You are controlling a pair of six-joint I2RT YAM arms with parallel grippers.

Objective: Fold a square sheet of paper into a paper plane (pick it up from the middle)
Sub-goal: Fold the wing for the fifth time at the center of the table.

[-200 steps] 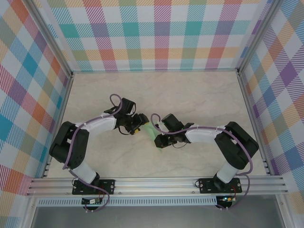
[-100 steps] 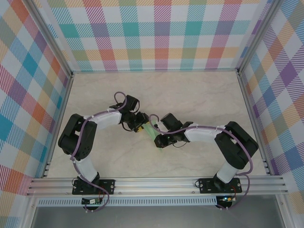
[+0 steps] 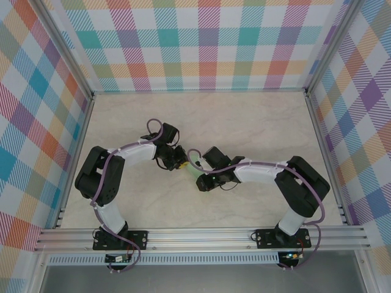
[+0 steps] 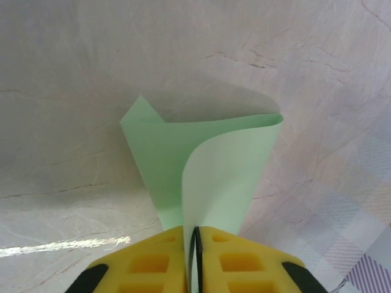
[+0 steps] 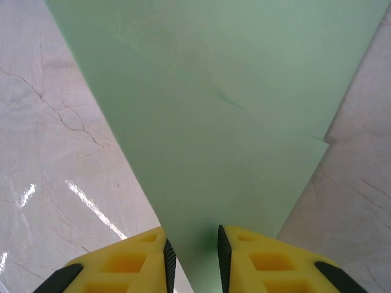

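Cream marble-patterned tabletop (image 3: 256, 122), enclosed on three sides by pastel plaid wall panels (image 3: 201, 43), with a ribbed aluminium rail (image 3: 201, 237) along its near edge. Near the middle we find the pale mint-green folded paper sheet (image 3: 193, 170) between the two arm tips. The left gripper (image 4: 194, 235) is pinched tight on its curled end; the right gripper (image 5: 195, 247) stands slightly parted, the paper's narrow end between its yellow fingers (image 5: 263, 250).
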